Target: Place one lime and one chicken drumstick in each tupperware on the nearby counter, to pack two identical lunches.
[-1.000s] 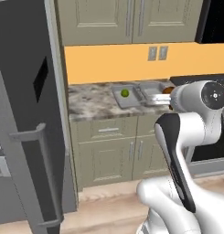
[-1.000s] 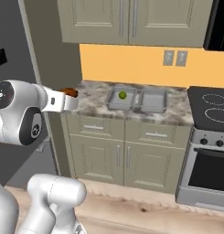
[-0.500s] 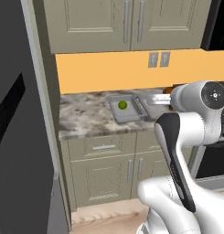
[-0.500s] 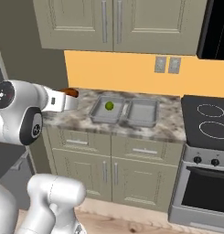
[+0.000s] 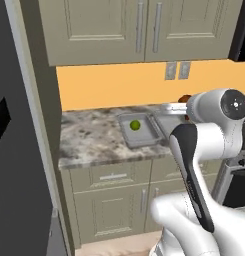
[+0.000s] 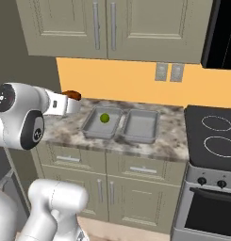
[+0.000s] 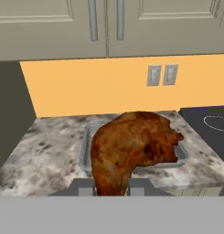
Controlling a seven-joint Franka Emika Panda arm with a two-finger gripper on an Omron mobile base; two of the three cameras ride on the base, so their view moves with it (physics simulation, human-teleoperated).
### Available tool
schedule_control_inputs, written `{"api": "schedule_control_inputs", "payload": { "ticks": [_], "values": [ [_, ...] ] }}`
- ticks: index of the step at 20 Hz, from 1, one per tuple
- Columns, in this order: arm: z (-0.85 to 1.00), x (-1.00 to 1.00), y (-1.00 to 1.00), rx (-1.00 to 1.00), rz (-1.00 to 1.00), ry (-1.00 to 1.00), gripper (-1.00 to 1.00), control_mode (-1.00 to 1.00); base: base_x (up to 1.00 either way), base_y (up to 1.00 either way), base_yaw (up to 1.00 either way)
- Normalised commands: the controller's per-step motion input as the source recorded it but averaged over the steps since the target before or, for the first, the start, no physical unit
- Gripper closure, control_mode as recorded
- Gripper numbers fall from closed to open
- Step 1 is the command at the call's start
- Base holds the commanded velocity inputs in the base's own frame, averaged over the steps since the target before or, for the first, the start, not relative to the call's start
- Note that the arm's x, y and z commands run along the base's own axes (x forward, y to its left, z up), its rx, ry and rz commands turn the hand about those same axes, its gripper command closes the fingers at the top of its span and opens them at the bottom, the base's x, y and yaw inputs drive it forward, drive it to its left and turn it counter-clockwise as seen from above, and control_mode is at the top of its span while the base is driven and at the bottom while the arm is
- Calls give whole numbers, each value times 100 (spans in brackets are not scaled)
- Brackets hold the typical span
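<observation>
- Risk, misplacement: two alike grey trays sit side by side on the surface [image 6: 65,134]. The left tupperware [image 6: 91,128] already holds a lime [image 6: 104,118]; the right tupperware [image 6: 140,127] looks bare. Judged from the right base view, the load rides well short of both trays and off to their left, so a release from here would likely land on the floor.
- Risk, wrong tray: either tray takes a drumstick, but the rims nearly touch. A drop over the seam could leave the meat straddling both.
- Risk, blocked sight: in the hand view the chicken drumstick [image 7: 131,148] hides most of the tray rim [image 7: 85,151] behind it, so aiming by that camera is poor.
- Risk, displaced lime: a heavy piece set down into the left tray could knock the lime, and it may roll against the rim or out.
- Risk, slip: only the narrow lower end of the meat sits between the fingers while the bulk hangs forward. I judge a quick swing could twist it loose.
- Pincer [image 7: 112,189]: pressed in on the drumstick's narrow end, with the finger tips mostly hidden behind it. Exact opening cannot be read. It touches nothing else.
- Pincer, side views: the brown tip of the load shows past the wrist [image 6: 71,96] and [image 5: 184,98], higher than the surface and not resting on it.
- Surface: speckled stone, between a dark tall unit and the black stovetop [image 6: 216,136].
</observation>
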Motion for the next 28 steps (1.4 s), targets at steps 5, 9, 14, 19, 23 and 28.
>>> {"api": "schedule_control_inputs", "payload": {
  "ticks": [5,9,14,19,23,28],
  "values": [
    [0,0,0,0,0,0,100,100,63,-21,0],
    [0,0,0,0,0,0,100,100,73,-20,0],
    [0,0,0,0,0,0,100,100,67,-18,0],
    [0,0,0,0,0,0,100,100,52,-14,0],
    [-8,2,0,0,0,0,100,-100,19,-5,0],
    [-34,0,0,0,0,10,100,-100,0,0,0]
  ]
}}
